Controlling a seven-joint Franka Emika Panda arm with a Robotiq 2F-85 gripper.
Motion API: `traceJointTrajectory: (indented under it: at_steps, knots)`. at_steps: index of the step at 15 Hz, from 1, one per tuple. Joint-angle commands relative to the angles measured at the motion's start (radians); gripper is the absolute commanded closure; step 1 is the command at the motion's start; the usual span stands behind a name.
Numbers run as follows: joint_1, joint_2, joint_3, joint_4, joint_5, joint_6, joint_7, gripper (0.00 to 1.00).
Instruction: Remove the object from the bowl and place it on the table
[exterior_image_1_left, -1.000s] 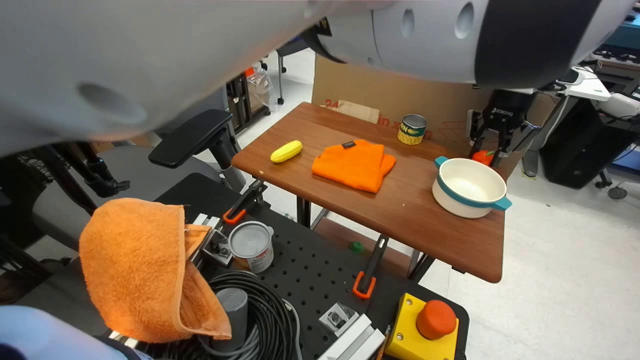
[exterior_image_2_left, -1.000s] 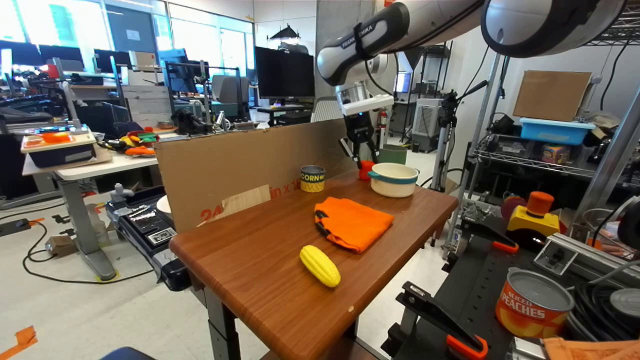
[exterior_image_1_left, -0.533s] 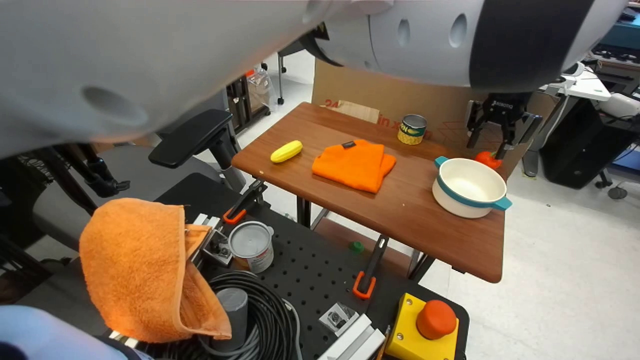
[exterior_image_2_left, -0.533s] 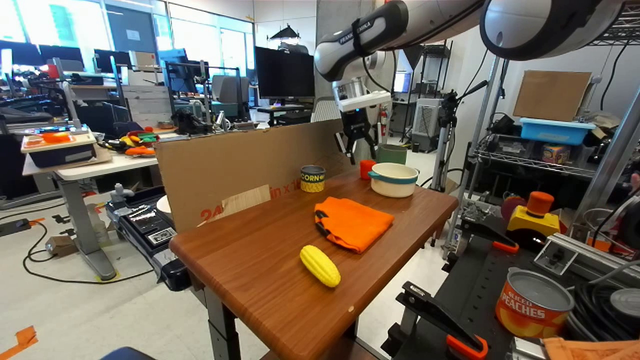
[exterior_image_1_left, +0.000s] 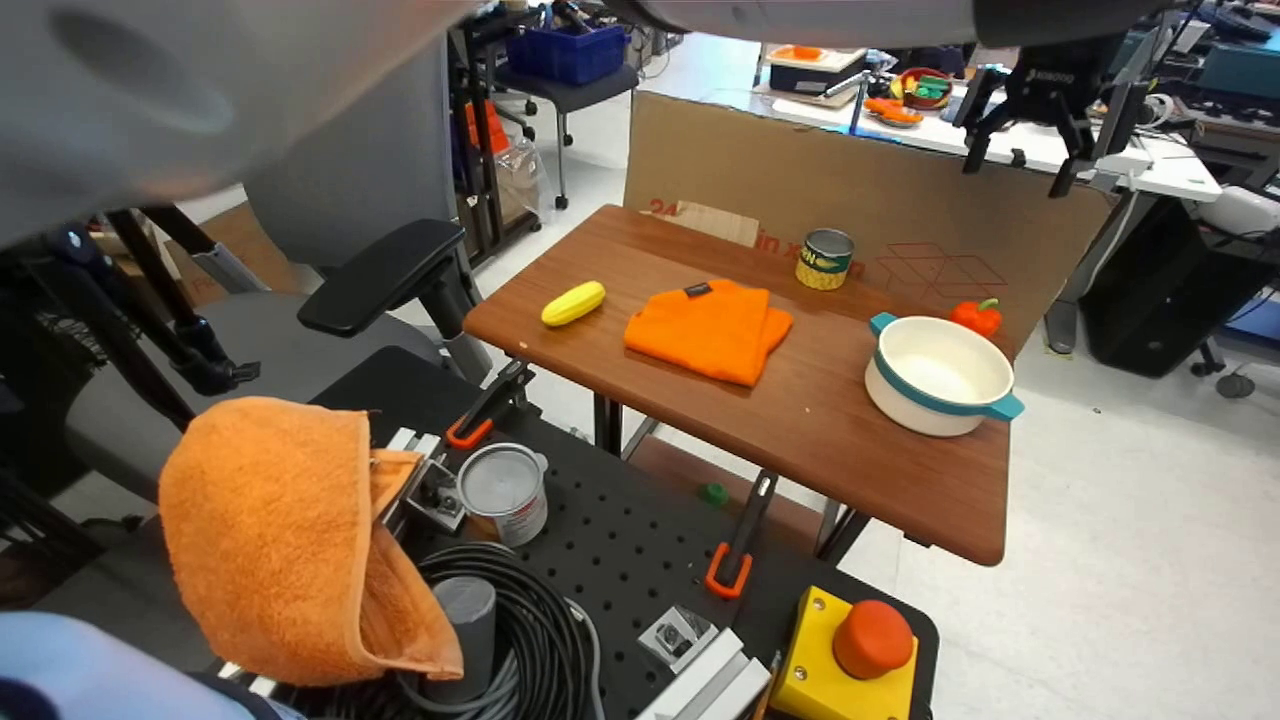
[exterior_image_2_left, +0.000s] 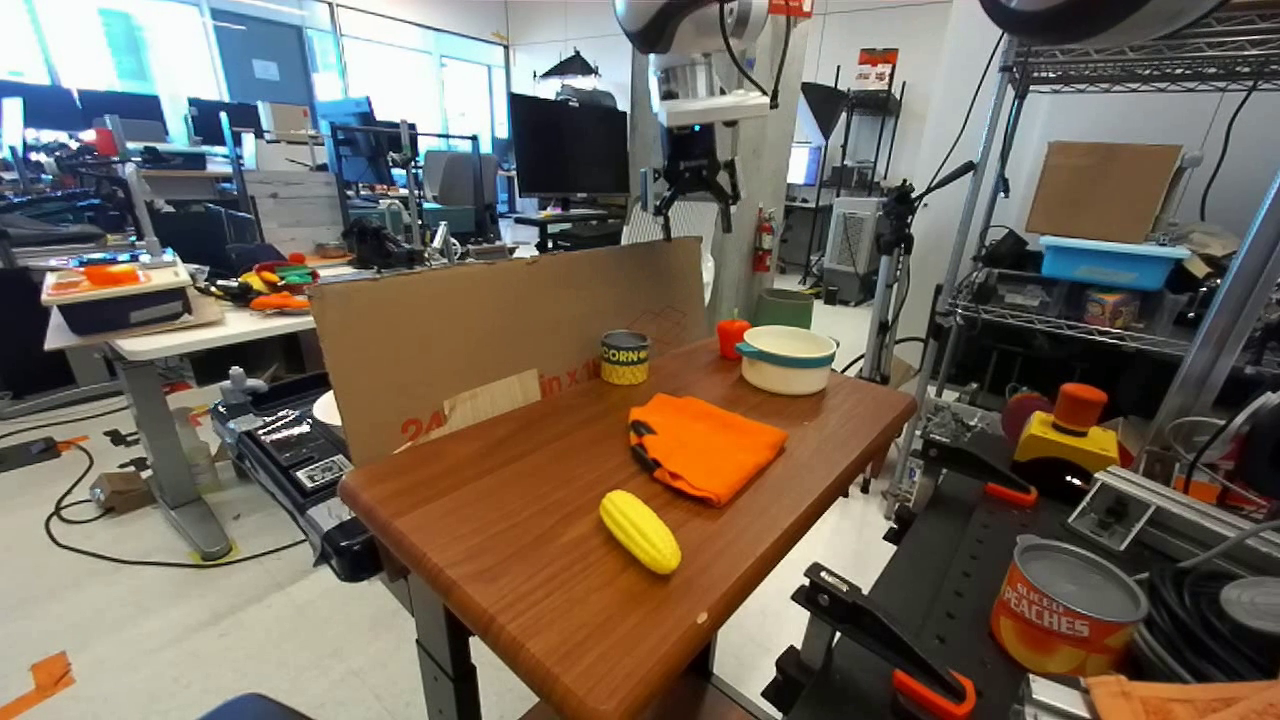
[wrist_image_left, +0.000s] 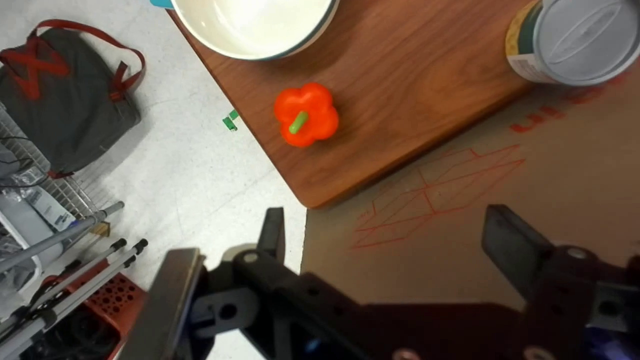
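My gripper (wrist_image_left: 387, 230), wide and holding nothing, has lifted clear; pepper (wrist_image_left: 307, 115) sits on the table (exterior_image_2_left: 500, 500) just beside the bowl (exterior_image_1_left: 905, 398). Task looks done.

A robotics lab, partly office-like, is recognised by its robot arm (exterior_image_2_left: 700, 28), seen in both exterior views. In an exterior view, a perforated bench (exterior_image_2_left: 950, 580) at the near right is fitted with clamps (exterior_image_2_left: 870, 621) and a red stop button (exterior_image_2_left: 1079, 408); at the far right, a wire rack (exterior_image_2_left: 1150, 70) is loaded with bins (exterior_image_2_left: 1110, 263); at the far left, monitors (exterior_image_2_left: 225, 120) are ranged before large windows (exterior_image_2_left: 390, 60). In an exterior view, coiled cable (exterior_image_1_left: 548, 630) is laid on the bench, and an office chair (exterior_image_1_left: 350, 160) is placed at the left.
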Motion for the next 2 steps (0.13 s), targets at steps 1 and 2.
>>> traceJointTrajectory:
  at_steps: [1,2]
  knots:
    - [0.0,-0.006,0.0,0.0,0.001,-0.001,0.0,0.0]
    - [-0.001,-0.006,0.0,-0.001,0.001,-0.001,0.0,0.0]
